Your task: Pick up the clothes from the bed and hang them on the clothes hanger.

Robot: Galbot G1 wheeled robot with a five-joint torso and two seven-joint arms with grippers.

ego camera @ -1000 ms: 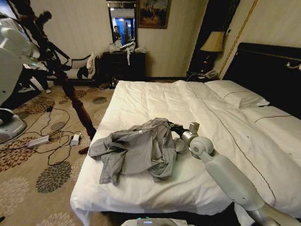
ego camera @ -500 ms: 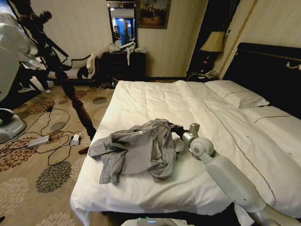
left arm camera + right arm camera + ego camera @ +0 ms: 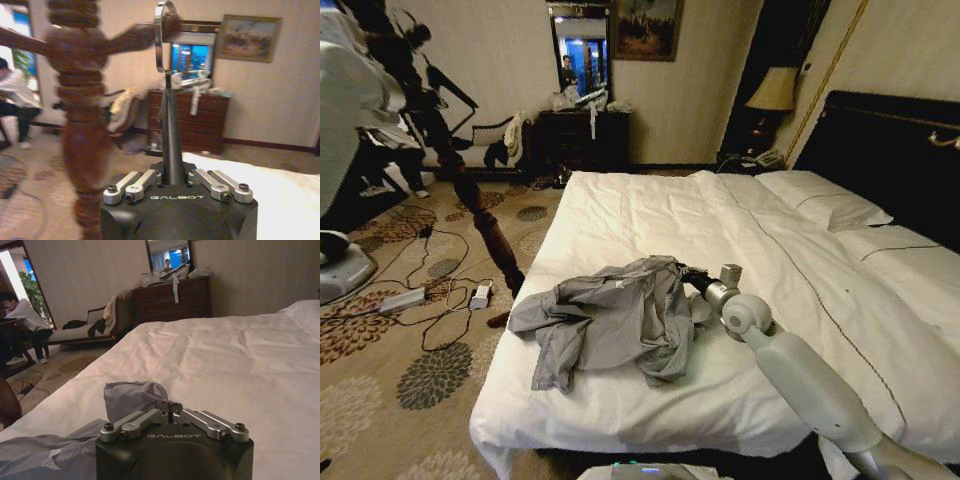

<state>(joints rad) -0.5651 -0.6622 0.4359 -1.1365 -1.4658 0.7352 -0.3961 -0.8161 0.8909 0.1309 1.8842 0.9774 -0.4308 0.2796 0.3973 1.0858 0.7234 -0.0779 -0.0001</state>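
While the right gripper (image 3: 169, 409) is keeping its fingers pinched on the wrinkled grey shirt (image 3: 610, 315), holding it nearly still on the white bed (image 3: 720, 230), the left gripper (image 3: 172, 176) is swinging the wire-hooked hanger (image 3: 166, 45) past the wooden stand (image 3: 80, 115)

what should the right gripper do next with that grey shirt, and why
Probably lift straight up a little. The right gripper looks shut on a fold of the wrinkly mid-grey shirt, which lies crumpled on the white-duvet bed. The left gripper holds the wire-hooked hanger by the wooden stand.
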